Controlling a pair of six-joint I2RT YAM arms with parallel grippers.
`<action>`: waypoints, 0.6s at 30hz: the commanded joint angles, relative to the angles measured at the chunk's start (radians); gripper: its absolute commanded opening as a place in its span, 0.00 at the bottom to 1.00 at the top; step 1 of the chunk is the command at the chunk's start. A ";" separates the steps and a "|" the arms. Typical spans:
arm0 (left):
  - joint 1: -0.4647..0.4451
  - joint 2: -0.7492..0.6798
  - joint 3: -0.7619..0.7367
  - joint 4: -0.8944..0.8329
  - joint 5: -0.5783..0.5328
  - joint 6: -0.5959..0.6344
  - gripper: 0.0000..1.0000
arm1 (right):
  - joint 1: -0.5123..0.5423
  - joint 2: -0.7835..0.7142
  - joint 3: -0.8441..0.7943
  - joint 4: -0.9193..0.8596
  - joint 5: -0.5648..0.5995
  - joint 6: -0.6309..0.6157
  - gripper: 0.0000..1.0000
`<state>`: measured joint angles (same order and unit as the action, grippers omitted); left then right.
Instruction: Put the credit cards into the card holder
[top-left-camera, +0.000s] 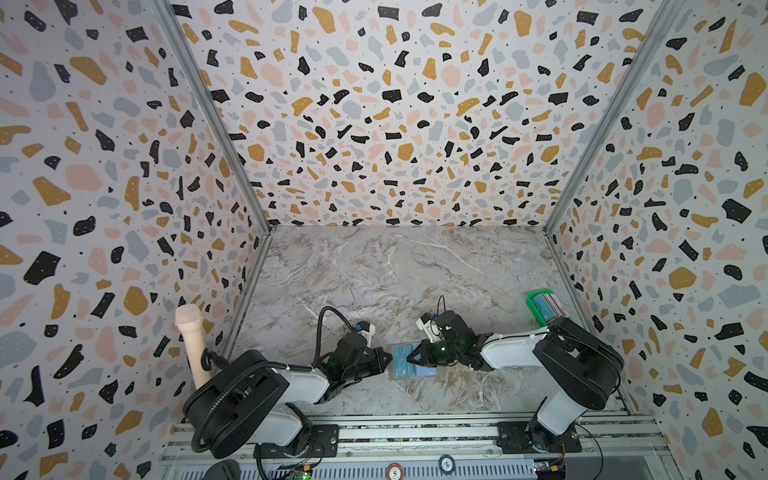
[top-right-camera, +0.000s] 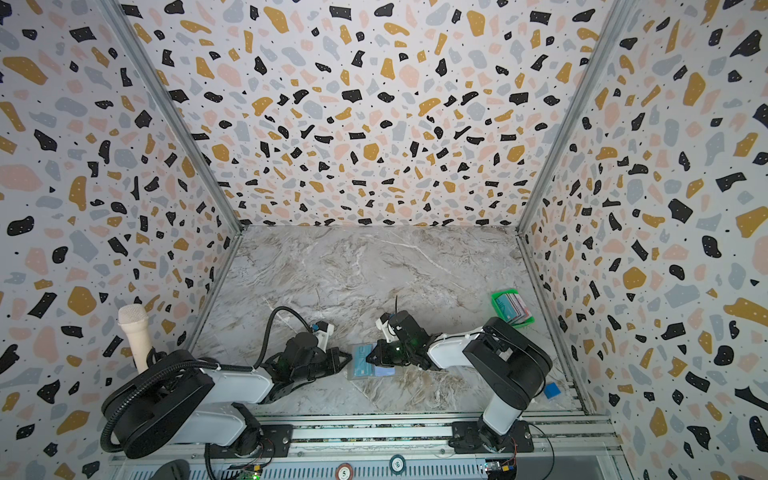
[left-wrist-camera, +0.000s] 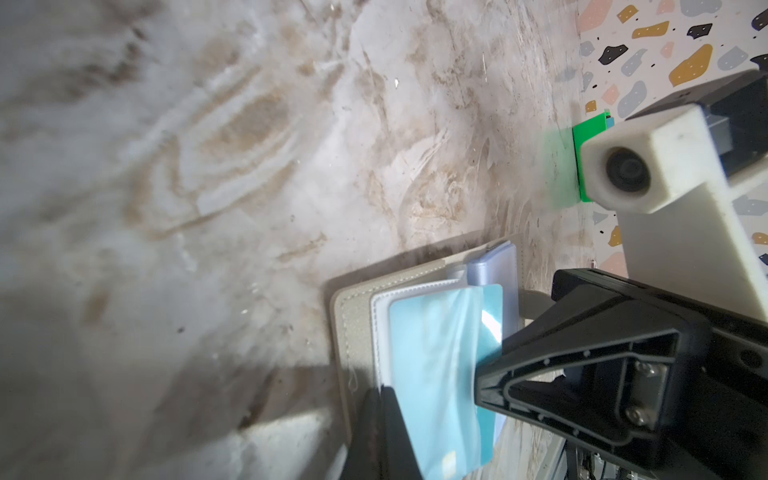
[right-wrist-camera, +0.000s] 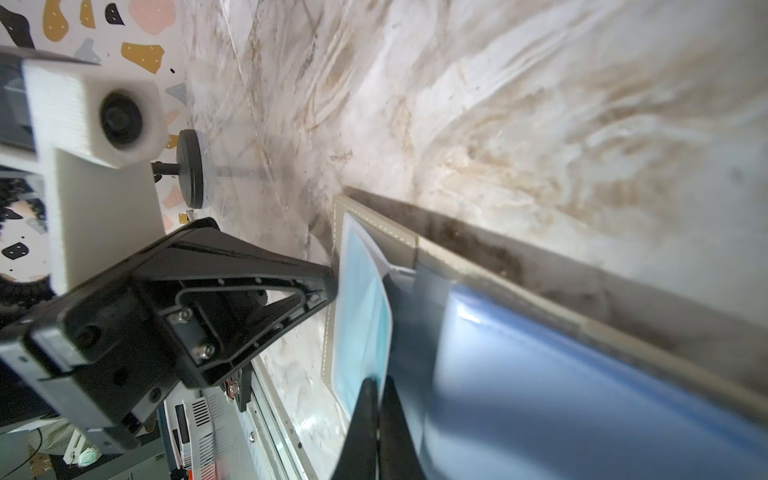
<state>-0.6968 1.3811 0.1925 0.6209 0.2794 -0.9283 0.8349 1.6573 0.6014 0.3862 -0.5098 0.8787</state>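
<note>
so the left pincer (top-left-camera: 387, 360) and right pincer (top-left-camera: 411, 356) are both shut at the grey-taupe folding card holder (left-wrist-camera: 353, 316), can't tell what they grip; a crooked shove could jam the half-pocketed light-blue plastic card (left-wrist-camera: 432, 365) or skid the holder

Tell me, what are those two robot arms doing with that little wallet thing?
They are filling the card holder, which lies open on the marble table between them. A light blue card already sits in a clear pocket. The left pincer is shut at the holder's edge, and the right pincer is shut over the pockets; whether it pinches anything is hard to see. More credit cards wait in the green tray, off to the right.
</note>
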 joint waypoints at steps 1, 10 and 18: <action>-0.006 -0.002 0.004 -0.029 0.021 0.014 0.00 | 0.027 -0.037 0.027 -0.150 0.103 -0.064 0.19; -0.005 0.000 0.008 -0.024 0.021 0.022 0.00 | 0.065 -0.132 0.147 -0.402 0.292 -0.190 0.45; -0.005 -0.002 0.015 -0.039 0.020 0.034 0.00 | 0.116 -0.022 0.291 -0.580 0.524 -0.322 0.09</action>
<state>-0.6968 1.3808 0.1932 0.6155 0.2947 -0.9207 0.9382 1.6329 0.8646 -0.0887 -0.0834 0.6228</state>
